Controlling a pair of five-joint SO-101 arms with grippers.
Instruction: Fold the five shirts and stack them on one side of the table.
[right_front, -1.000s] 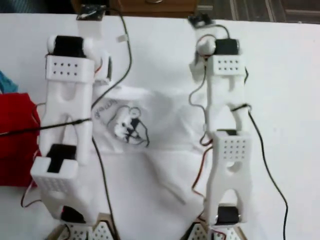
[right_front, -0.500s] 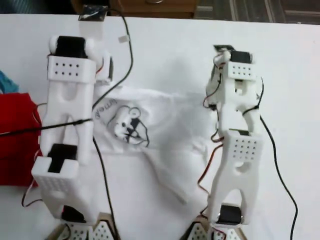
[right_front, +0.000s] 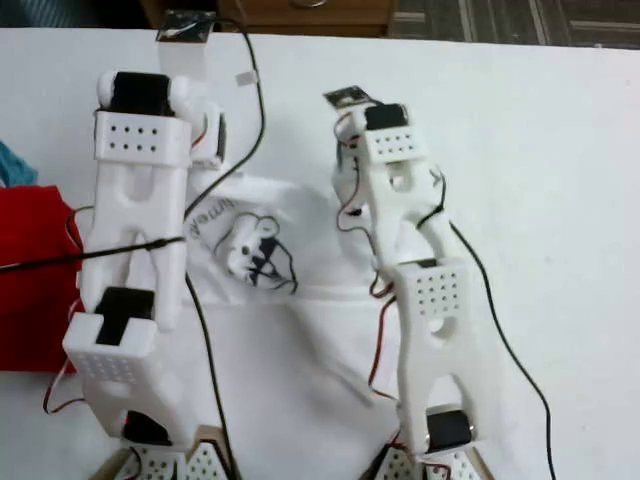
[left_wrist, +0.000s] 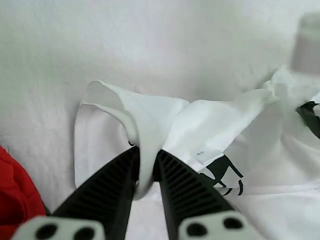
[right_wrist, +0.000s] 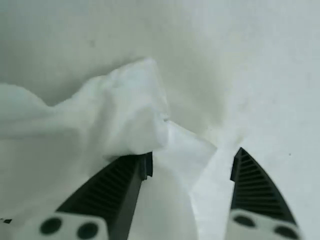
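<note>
White table (right_front: 570, 140) under both arms, left claw (left_wrist: 145, 152) closed, pinching a raised fold of the white shirt (left_wrist: 200, 130), red shirt (left_wrist: 15, 195) just beside that claw, right claw (right_wrist: 194, 156) open over a bunched shirt edge, wooden cabinet (right_front: 300, 12) beyond the table's far side.

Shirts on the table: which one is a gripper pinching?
The white shirt with the black drawing; the left gripper is shut on a fold of it. The red shirt lies aside, ungripped.
</note>
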